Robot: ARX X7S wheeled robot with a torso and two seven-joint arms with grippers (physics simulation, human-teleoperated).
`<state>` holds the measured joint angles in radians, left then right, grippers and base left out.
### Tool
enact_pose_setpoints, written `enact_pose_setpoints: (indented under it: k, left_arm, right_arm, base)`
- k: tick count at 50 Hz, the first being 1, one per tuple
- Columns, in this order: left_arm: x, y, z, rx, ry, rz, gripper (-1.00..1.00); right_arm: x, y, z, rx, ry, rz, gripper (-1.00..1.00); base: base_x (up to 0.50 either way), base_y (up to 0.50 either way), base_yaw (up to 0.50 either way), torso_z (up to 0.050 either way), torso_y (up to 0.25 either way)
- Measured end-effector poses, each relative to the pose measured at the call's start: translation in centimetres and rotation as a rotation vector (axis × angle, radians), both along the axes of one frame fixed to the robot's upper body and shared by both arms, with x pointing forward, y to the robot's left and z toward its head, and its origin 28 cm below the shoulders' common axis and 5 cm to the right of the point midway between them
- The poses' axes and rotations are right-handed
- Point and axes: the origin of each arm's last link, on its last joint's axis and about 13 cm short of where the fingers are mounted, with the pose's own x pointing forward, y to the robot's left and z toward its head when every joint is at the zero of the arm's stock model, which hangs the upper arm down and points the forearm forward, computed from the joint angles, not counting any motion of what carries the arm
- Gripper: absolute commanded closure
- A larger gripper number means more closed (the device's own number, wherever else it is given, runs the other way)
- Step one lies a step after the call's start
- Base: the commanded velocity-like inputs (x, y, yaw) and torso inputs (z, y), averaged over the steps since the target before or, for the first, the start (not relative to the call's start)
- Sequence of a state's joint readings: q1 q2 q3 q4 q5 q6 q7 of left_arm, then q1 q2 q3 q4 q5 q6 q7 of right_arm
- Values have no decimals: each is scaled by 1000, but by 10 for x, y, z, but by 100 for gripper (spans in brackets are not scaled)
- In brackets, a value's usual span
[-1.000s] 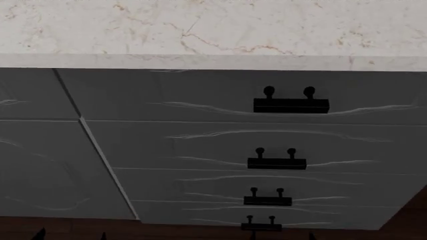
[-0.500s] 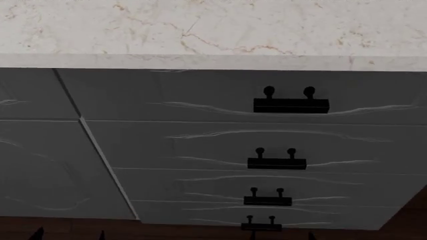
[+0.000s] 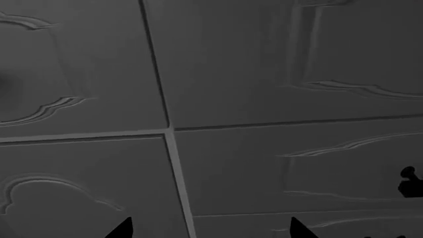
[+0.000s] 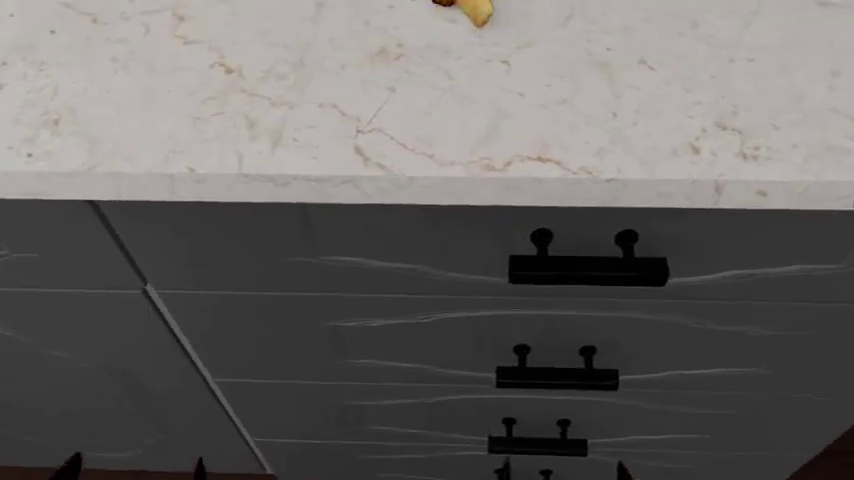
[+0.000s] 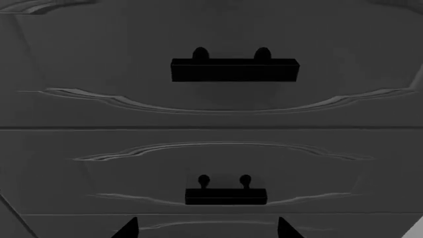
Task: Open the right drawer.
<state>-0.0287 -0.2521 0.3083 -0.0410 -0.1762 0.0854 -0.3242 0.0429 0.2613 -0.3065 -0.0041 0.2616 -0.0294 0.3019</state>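
Bench: we face a pale marbled bench (image 4: 267, 100) with brown veins; a small yellow-brown thing (image 4: 470, 10) lies at its far edge, too cut off for us to name.
Cabinet: under the bench we see dark grey fronts with pale wavy streaks, split by a slanted seam (image 4: 187, 360).
Right drawer: the right drawer (image 4: 400, 250) is the top front directly beneath the bench edge, flush with its neighbours and closed.
Handle: its black bar handle (image 4: 587, 270) sits on two round-topped posts, right of centre in the head view; we also see it in the right wrist view (image 5: 233, 69).
Lower drawers: similar fronts stack below, each with a smaller handle (image 4: 557, 377).
Left tool: we see the left tool (image 3: 208, 228) only as two dark tips set wide apart, holding nothing, facing the cabinet seam.
Right tool: the right tool (image 5: 208, 229) likewise shows two tips wide apart, empty, well apart from the top handle.
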Motion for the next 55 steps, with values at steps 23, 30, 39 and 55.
enact_pose_setpoints:
  k: [23,30,39,55]
  left_arm:
    - [-1,-1,3,-9,-12,-6,-100]
    - [-1,-1,3,-11,-11,-7,-100]
    - [-1,0,2,-19,-10,-10,-100]
    - [-2,0,1,-33,-11,-12,-100]
  right_arm:
    - [0,0,1,-2,4,-5,-100]
    - [-1,0,0,6,6,0,-100]
    - [-1,0,0,4,14,-5,-100]
    - [0,-6,4,-117,20,-8,-100]
  base:
    - [134,0,0,0,0]
    - [0,0,0,0,0]
    - [0,0,0,0,0]
    - [0,0,0,0,0]
